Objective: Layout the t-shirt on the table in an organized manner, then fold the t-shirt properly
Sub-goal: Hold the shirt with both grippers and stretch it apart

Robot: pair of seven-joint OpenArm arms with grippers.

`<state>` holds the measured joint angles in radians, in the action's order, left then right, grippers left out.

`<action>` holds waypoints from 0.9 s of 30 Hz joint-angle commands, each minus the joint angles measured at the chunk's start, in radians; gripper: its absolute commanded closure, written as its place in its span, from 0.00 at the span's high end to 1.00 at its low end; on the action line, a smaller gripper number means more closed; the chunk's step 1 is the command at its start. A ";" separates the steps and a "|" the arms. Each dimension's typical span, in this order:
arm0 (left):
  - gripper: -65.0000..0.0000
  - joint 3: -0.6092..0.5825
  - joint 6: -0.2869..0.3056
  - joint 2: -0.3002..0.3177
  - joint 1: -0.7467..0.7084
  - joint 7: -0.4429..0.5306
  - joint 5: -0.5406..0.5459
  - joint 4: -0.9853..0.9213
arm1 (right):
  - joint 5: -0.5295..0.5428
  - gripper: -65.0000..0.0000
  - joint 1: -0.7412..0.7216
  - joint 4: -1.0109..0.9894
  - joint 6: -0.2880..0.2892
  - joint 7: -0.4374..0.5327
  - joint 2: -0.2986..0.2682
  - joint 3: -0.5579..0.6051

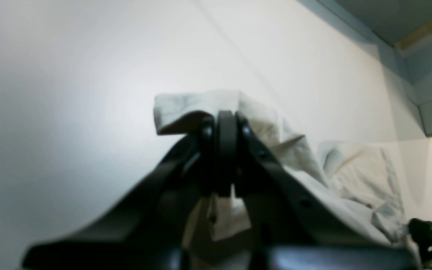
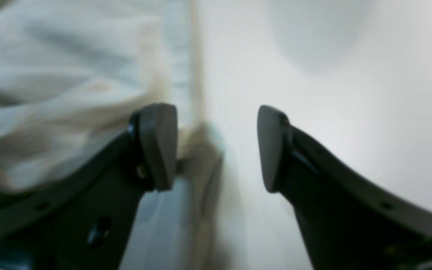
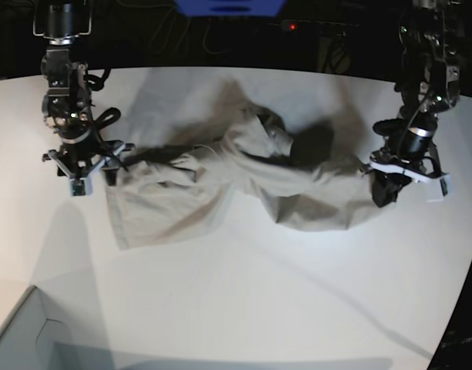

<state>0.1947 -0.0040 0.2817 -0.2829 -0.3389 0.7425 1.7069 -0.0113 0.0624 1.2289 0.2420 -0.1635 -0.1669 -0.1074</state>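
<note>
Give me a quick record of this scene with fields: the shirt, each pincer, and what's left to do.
t-shirt: crumpled, stretched across the table between the two arms, not flat
left pincer: shut on a bunched edge of the t-shirt
right pincer: open, nothing clamped, cloth beside one finger
box corner: at the near edge in the base view, clear of the shirt
remaining: spreading flat and folding both not yet done

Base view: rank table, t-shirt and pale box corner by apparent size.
1. Matte white table, fills most of the frame.
2. Crumpled grey-beige cloth t-shirt.
3. Pale box corner, cut off by the frame and nearer the camera, so its true size is unsure.
</note>
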 commanded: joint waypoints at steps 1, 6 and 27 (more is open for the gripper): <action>0.00 0.001 0.009 -0.006 0.007 0.017 0.004 0.002 | 0.004 0.53 -0.009 0.022 0.041 0.018 -0.004 0.002; 0.00 0.009 0.009 -0.037 0.004 0.016 0.004 -0.018 | 0.004 0.53 -0.016 0.018 0.061 0.018 0.013 0.035; 0.00 0.009 0.009 -0.034 0.041 0.016 0.002 -0.018 | 0.004 0.00 -0.120 -0.208 0.061 0.017 -0.061 0.226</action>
<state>0.1967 -0.0044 0.2352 -0.2596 -0.3508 0.7422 1.6699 0.0139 -0.0628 1.0237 0.2916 -0.0994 -0.2153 0.1192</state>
